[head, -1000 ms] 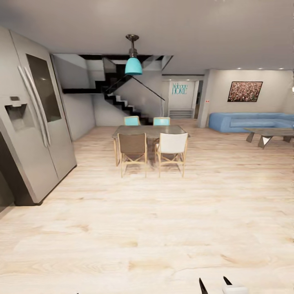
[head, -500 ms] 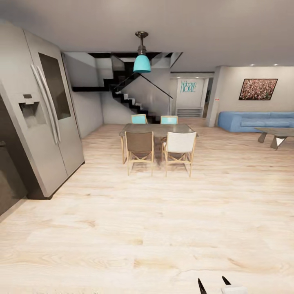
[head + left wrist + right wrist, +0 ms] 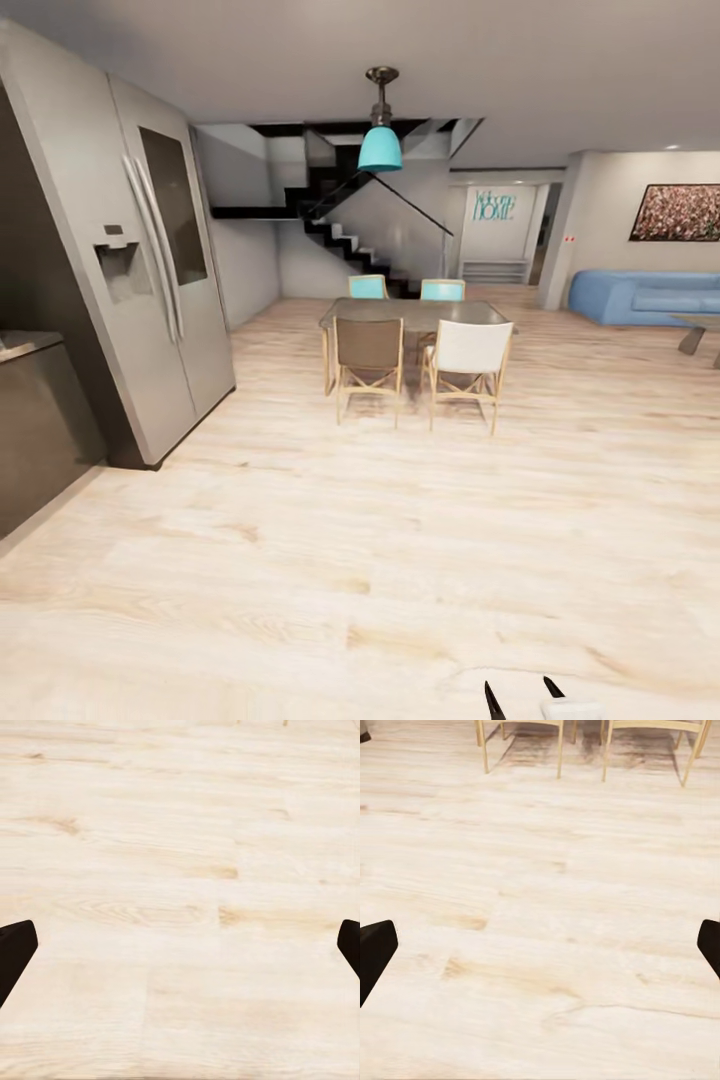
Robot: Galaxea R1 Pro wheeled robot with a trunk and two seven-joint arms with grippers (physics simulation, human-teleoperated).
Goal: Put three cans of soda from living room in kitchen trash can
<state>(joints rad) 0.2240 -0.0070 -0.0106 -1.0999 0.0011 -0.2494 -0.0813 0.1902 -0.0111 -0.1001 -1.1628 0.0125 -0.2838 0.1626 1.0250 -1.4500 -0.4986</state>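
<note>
Head view: kitchen [image 3: 60, 300] left, living room [image 3: 650, 290] far right.

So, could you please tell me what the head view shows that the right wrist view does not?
Head view alone: the steel fridge, the turquoise pendant lamp, the staircase, the dining table and the blue sofa. Right wrist view alone: the right gripper spread wide open, close up. Shared: the pale wood floor and the wooden chair legs.

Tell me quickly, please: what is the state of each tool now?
Left tool: open, holding nothing, above pale wooden floor.
Right tool: open, holding nothing.
</note>
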